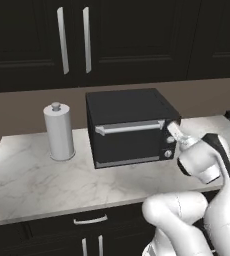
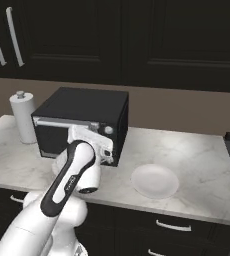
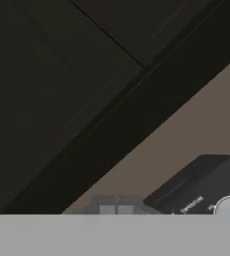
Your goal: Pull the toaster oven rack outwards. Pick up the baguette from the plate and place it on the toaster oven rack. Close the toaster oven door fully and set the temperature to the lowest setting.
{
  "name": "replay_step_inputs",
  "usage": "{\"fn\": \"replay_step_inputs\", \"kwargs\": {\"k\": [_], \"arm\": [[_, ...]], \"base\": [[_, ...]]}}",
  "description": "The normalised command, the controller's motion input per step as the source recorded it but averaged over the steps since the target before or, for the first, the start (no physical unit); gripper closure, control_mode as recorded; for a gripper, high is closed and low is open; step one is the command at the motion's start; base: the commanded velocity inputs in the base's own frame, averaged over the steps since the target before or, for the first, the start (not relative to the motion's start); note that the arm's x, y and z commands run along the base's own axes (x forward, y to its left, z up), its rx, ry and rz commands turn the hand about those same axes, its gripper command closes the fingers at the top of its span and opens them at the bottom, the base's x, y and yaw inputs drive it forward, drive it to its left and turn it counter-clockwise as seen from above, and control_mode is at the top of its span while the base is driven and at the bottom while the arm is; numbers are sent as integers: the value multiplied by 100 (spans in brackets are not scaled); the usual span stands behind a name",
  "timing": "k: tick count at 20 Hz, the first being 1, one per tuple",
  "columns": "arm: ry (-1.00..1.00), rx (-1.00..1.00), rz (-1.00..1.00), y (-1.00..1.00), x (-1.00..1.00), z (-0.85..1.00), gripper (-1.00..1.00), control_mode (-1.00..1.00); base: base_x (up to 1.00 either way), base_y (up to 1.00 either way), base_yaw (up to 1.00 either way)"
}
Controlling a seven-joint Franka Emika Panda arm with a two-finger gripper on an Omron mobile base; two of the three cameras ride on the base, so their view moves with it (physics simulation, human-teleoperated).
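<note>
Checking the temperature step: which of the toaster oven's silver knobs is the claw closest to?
The top knob of the toaster oven: the claw sits near it, while the lower knobs stay uncovered beneath.

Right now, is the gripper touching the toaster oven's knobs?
Cannot tell. In the left base view the gripper overlaps the toaster oven at its knob column, with no plain contact or gap. The right base view shows the same overlap; the jaws are hidden.

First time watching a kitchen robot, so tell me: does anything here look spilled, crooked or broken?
Nothing stands out. The toaster oven sits square with its door shut, the white canister stands upright, and the plate lies flat and bare on the counter.
</note>
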Motion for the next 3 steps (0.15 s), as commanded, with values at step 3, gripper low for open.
{"fn": "replay_step_inputs", "kwargs": {"k": [3], "arm": [[1,-3,0,0,-28,-19,100,-100]], "base": [[0,0,0]]}}
